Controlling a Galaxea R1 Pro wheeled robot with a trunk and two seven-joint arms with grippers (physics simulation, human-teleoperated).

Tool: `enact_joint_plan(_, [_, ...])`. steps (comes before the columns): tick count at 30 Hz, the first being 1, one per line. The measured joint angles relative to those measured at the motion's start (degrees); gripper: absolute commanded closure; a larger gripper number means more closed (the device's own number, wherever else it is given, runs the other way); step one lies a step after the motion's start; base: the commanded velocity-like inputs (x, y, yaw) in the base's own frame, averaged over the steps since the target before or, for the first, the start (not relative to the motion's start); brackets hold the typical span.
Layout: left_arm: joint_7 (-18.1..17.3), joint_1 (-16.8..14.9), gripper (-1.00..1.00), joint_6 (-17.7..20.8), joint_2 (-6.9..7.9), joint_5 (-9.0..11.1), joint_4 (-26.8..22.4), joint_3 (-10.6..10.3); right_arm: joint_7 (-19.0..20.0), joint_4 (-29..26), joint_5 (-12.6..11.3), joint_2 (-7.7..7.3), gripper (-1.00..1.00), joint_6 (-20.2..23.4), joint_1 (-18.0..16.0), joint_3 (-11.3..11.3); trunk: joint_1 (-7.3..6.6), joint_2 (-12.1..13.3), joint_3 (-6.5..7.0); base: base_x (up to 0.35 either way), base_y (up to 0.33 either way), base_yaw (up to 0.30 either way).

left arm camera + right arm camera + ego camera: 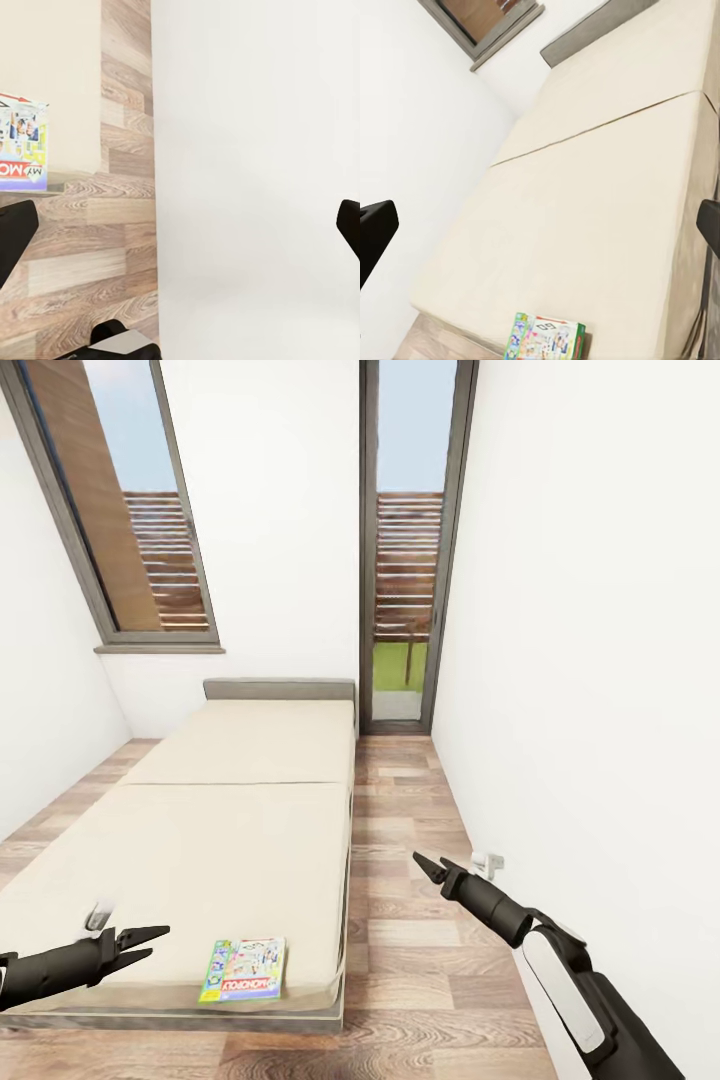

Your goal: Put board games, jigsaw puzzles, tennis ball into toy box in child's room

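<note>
A flat board game [243, 968] with a green edge and a red banner lies on the bed's [240, 830] beige mattress, close to the near edge. The same box appears in the left wrist view [21, 142] and the right wrist view [547, 337]. My left gripper [158, 942] hovers open just left of the box, over the mattress's near corner; its fingers stand wide apart in its wrist view [184, 225]. Over the floor to the right of the bed, my right gripper [425, 865] is open and empty, its fingers spread wide [544, 221]. The table and the toy box are out of view.
A strip of wood-plank floor [400, 920] runs between the bed and the white wall [600, 710] on the right. A small white part [487, 863] sits on my right arm, by the gripper. Grey headboard [280, 689] and tall windows [405, 560] stand at the far end.
</note>
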Motion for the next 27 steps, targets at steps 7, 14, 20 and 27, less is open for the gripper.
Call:
enact_joint_plan(7, [-0.3,0.0,-1.00,1.7,0.00,0.0,0.0,0.0,-0.1,-0.6,-0.2,0.04,-1.00,0.3,0.0,0.0,1.54,-2.8,-1.26,0.000,0.000,0.000])
enact_joint_plan(14, [-0.4,0.0,-1.00,2.8,0.03,0.0,0.0,0.1,0.0,-0.7,-0.3,0.05,-1.00,0.3,0.0,0.0,3.08,-5.6,-2.52,0.000,0.000,0.000])
enact_joint_plan(20, [-0.5,0.0,-1.00,2.9,0.01,0.0,0.0,0.1,-0.1,-0.7,-0.2,0.06,-1.00,0.4,0.0,0.1,4.40,-8.0,-3.60,0.000,0.000,0.000])
enact_joint_plan(27, [-0.5,0.0,-1.00,2.8,0.00,0.0,0.0,0.1,-0.1,-0.6,-0.1,0.06,-1.00,0.4,0.0,0.1,5.93,-10.8,-4.85,0.000,0.000,0.000])
